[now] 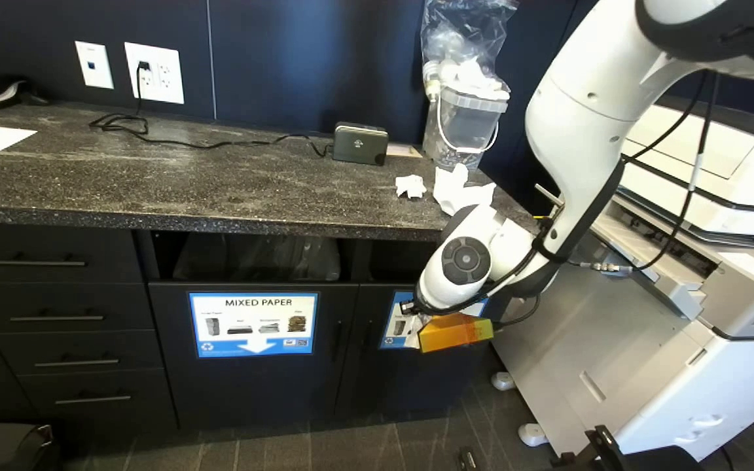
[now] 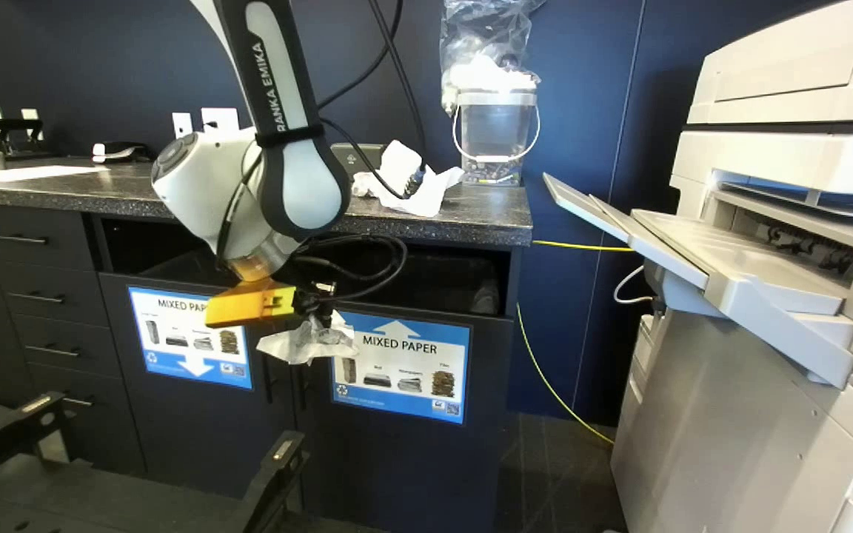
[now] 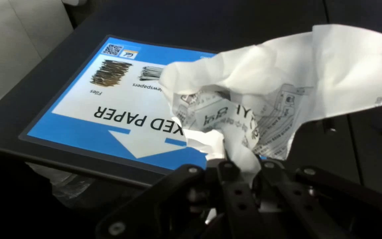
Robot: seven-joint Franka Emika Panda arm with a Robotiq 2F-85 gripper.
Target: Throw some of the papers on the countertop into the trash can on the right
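My gripper (image 3: 243,167) was clamped right down, next to no gap, on a bunched part of a crumpled sheet (image 3: 270,76); in both exterior views it hung before the trash can (image 2: 404,451), below the front's top edge, over the left part of its sign (image 2: 400,366). Loose papers (image 1: 459,191) lay on the countertop (image 1: 233,176) near its front edge, toward the right corner. Step looked like the drop: best to lift well over that top edge, enter the slot (image 2: 437,280), keep the long flap clear, let go only inside
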